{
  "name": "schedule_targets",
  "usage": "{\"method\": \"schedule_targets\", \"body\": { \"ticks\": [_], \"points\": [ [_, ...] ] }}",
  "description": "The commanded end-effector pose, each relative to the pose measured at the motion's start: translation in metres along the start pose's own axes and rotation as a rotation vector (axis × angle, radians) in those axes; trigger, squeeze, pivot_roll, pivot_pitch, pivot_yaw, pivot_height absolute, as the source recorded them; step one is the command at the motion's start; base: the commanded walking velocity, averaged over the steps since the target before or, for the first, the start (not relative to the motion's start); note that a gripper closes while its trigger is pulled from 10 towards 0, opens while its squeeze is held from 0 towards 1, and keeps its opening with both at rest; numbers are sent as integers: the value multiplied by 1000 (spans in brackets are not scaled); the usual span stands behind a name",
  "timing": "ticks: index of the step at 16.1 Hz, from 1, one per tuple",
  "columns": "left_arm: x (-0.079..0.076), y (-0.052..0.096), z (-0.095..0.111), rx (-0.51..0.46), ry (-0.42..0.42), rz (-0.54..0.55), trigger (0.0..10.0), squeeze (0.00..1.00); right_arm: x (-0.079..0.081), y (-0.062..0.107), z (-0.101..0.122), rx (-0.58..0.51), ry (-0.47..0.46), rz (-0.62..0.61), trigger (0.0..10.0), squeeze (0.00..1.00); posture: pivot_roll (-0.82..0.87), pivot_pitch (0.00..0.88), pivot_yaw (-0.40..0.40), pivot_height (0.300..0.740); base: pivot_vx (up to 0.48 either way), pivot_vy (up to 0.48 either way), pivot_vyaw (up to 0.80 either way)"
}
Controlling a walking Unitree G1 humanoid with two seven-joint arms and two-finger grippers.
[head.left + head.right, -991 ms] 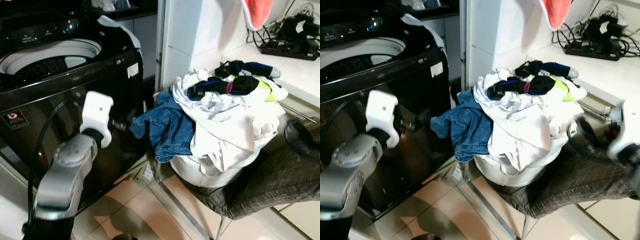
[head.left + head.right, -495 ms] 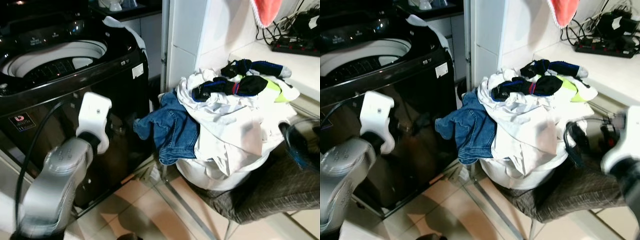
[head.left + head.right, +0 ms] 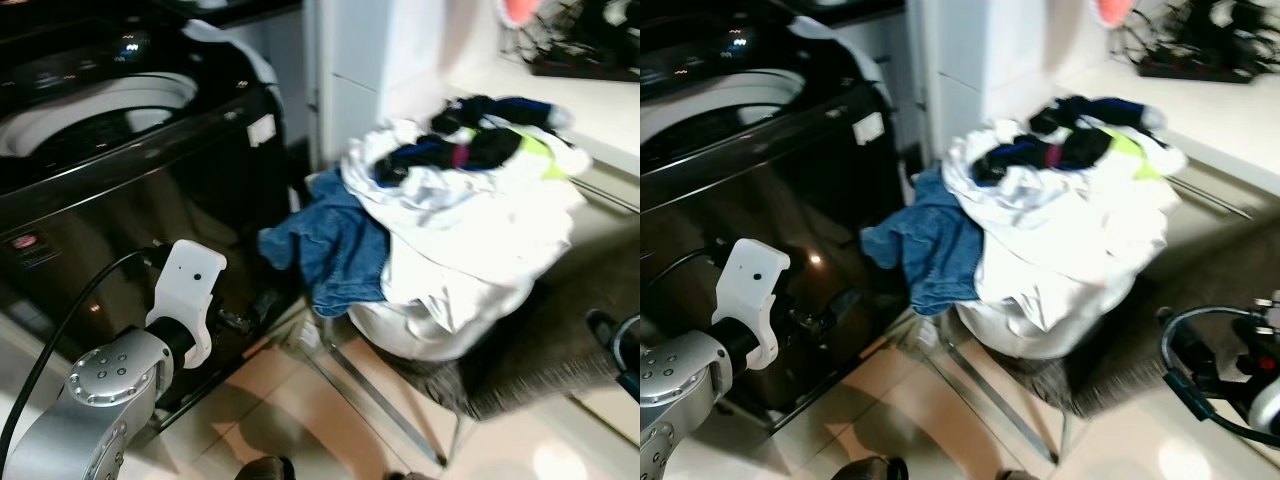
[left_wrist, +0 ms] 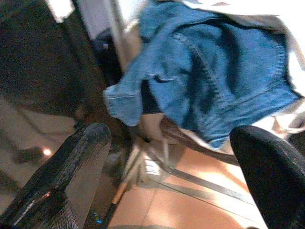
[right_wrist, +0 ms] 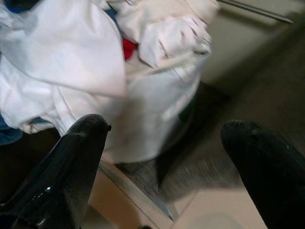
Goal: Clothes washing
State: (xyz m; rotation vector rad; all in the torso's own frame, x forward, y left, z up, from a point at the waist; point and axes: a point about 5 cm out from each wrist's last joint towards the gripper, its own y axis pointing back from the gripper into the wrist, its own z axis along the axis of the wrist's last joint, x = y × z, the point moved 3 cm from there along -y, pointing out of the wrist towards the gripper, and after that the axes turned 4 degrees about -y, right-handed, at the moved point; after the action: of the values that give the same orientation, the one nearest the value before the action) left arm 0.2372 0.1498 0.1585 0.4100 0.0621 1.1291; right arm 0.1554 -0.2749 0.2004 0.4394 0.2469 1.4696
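A white round laundry basket (image 3: 420, 335), heaped over its rim with clothes, sits on a grey fabric-seated chair (image 3: 560, 350) just beside the black glossy top-loading washing machine (image 3: 120, 200), whose white drum rim shows at the top. A blue denim garment (image 3: 335, 245) hangs off the heap toward the machine, above beige floor tiles (image 3: 930, 410). White shirts (image 3: 1070, 225) cover most of the pile; dark socks and a yellow-green piece (image 3: 490, 145) lie on top, blurred. The left gripper (image 4: 171, 191) hovers low before the machine front, its 2 fingers (image 4: 71, 176) spread wide and empty, facing the denim. The right gripper (image 5: 162, 176) points at the basket's side, fingers (image 5: 76, 162) wide apart, empty. The head views are smeared; the worktop (image 3: 1230, 110) detail is unreadable
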Motion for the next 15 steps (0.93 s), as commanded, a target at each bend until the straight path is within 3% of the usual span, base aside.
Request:
{"method": "schedule_targets", "body": {
  "ticks": [1,3,5,7,10,11,12,14,15],
  "points": [
    [1,2,3,-3,-9,4,10000,0,1,5,2,-9,21,0,10000,0,-6,100,61,740,0,0,0],
    [2,8,1,13,-4,16,10000,0,12,11,-4,58,59,145,10000,0,7,116,48,740,0,0,0],
    [2,11,0,22,-2,17,10000,0,16,14,-5,77,67,206,10000,0,10,119,43,740,0,0,0],
    [2,8,3,-1,6,29,10000,0,21,10,10,-10,67,235,10000,0,7,80,50,740,0,0,0],
    [9,-12,22,-86,71,58,10000,0,25,-8,40,-189,-9,222,10000,0,-11,0,65,740,0,0,0],
    [14,-26,36,-145,99,62,10000,0,33,-20,57,-265,-31,233,10000,0,-24,0,73,740,0,0,0],
    [17,-38,50,-198,63,73,10000,0,42,-32,68,-314,-59,243,10000,0,-19,0,74,740,0,0,0],
    [18,-51,74,-280,3,87,10000,0,49,-51,73,-307,-90,226,10000,0,-10,0,76,740,0,0,0],
    [16,-53,83,-320,35,40,10000,0,56,-56,71,-287,-80,278,10000,0,-8,0,73,740,0,0,0]
  ]
}}
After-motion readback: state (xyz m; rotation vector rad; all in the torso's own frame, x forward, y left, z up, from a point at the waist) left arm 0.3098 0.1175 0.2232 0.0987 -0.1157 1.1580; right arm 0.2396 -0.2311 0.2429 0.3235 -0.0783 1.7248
